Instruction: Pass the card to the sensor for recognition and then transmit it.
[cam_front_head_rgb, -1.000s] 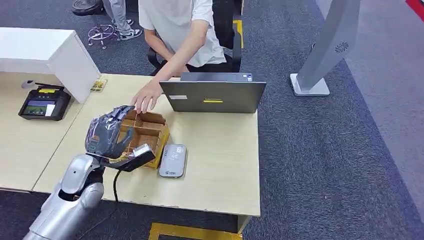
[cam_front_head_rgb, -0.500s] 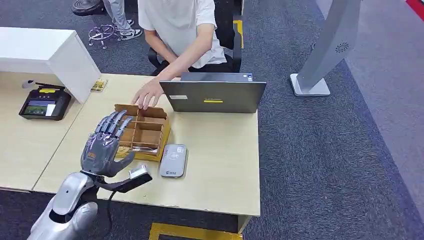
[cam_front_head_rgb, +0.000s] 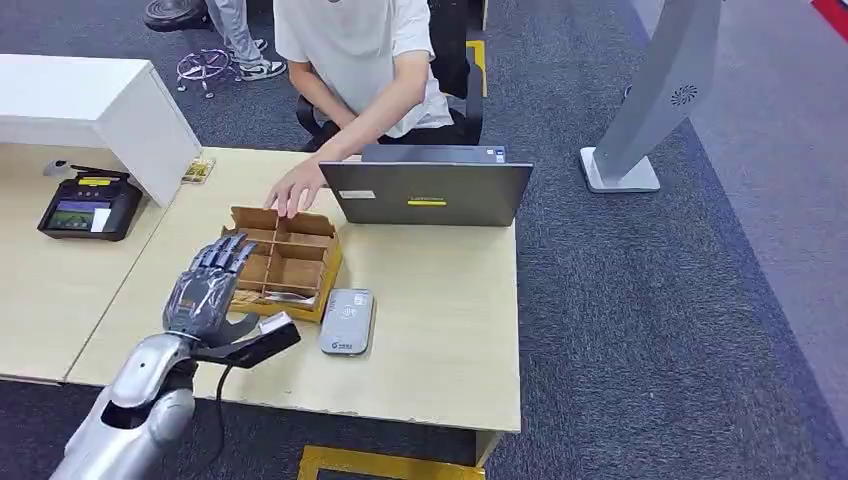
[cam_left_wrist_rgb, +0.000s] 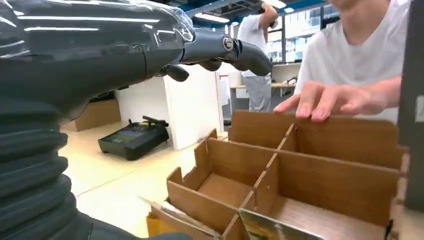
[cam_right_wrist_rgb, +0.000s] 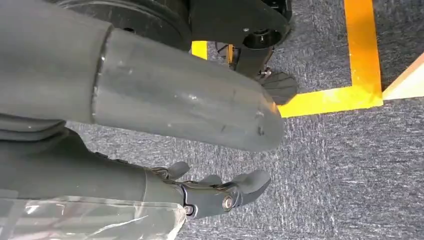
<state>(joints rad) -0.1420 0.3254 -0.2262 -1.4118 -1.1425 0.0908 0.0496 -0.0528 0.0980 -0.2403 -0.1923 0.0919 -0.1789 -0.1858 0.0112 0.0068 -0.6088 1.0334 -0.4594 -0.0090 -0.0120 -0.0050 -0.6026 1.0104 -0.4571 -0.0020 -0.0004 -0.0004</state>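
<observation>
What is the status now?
Left hand open beside brown cardboard divider box. Right hand open, empty. Person's hand rests on box's far wall.

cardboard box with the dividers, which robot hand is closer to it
Left. The left hand hovers open at the near edge of the cardboard box; the right hand hangs low over the carpet, away from the desk.

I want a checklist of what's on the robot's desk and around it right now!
Surface: pale wooden desk.
Job's things: cardboard divider box with cards in its near compartments; grey card sensor beside it.
Clutter: open laptop, black payment terminal, white box.
Hands: left hand open over the box's near edge; right hand hanging above the carpet, holding nothing.
Cables: black cable at the left wrist.
Surroundings: person's hand on the box's far wall; grey stand; yellow floor tape.
</observation>
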